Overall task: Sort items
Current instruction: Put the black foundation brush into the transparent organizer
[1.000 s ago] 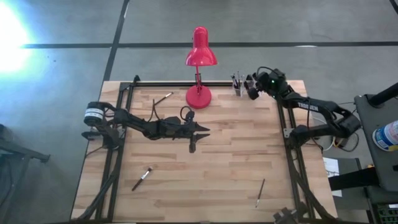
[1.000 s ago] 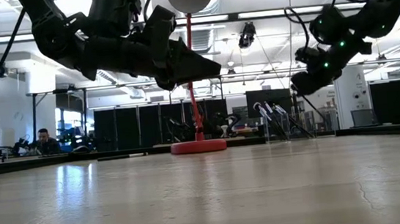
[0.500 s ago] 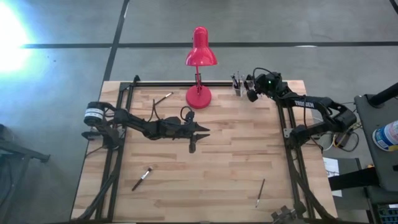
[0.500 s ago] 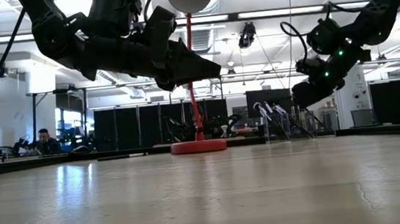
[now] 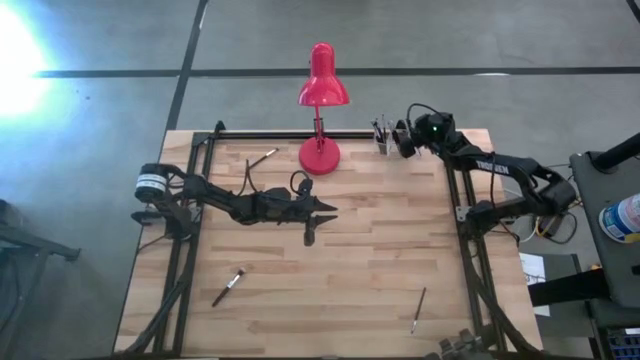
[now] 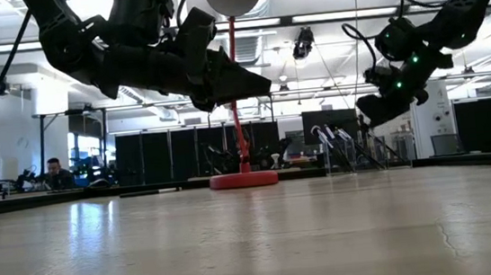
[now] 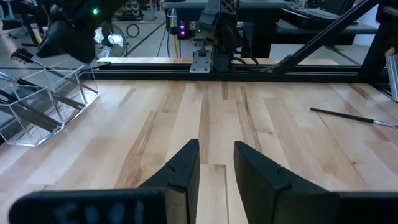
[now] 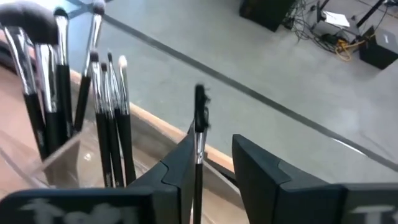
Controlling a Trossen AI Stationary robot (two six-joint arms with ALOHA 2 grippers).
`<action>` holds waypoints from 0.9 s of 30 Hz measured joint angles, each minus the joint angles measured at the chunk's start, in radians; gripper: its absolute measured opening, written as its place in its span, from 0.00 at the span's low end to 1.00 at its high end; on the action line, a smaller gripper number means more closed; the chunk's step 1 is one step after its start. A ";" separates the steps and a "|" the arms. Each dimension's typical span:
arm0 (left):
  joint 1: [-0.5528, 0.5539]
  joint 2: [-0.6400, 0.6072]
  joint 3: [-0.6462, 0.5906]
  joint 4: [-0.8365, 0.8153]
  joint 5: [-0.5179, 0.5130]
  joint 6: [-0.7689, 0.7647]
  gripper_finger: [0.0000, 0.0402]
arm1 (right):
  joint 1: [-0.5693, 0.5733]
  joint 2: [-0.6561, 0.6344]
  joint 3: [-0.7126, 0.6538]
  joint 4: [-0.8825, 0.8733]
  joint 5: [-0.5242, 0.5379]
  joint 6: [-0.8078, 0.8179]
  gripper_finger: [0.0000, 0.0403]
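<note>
My right gripper [image 8: 214,177] hangs at the table's far edge over a clear holder [image 5: 383,135] in which several dark-handled brushes [image 8: 74,106] stand on end. Its fingers are apart, and one more brush [image 8: 199,134] lies between them, bristle tip [image 8: 200,99] ahead. Three brushes lie flat on the wood: far left [image 5: 262,158], near left [image 5: 228,287] and near right [image 5: 418,310]. My left gripper [image 7: 216,165] waits open over the middle of the table [image 5: 325,210], holding nothing. My right gripper has the brush's dark handle lying along the inner side of one finger [image 8: 180,171], with a clear gap to the other finger. The brush runs along the fingers, and its bristle end sticks out ahead, above the holder [image 7: 43,102]. Its rear end is hidden behind the fingers.
A red desk lamp [image 5: 320,100] stands at the far edge, left of the holder, its base [image 6: 243,179] on the wood. Black frame rails run along the table's left, right and far sides. Bare wood lies between the two arms.
My right gripper has stayed over the clear holder and rolled a little about its own line. The left arm and the brushes on the table have kept still.
</note>
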 joint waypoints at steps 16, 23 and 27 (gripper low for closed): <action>0.000 -0.001 -0.084 0.099 -0.045 0.025 0.11 | 0.269 -0.423 -0.026 -0.388 0.001 -0.006 0.03; 0.033 -0.002 -0.192 0.232 -0.078 -0.004 0.01 | 0.654 -0.555 -0.049 -0.529 0.177 0.078 0.02; 0.063 -0.004 -0.230 0.239 -0.146 -0.032 0.00 | 0.846 -0.559 -0.050 -0.557 0.241 0.138 0.02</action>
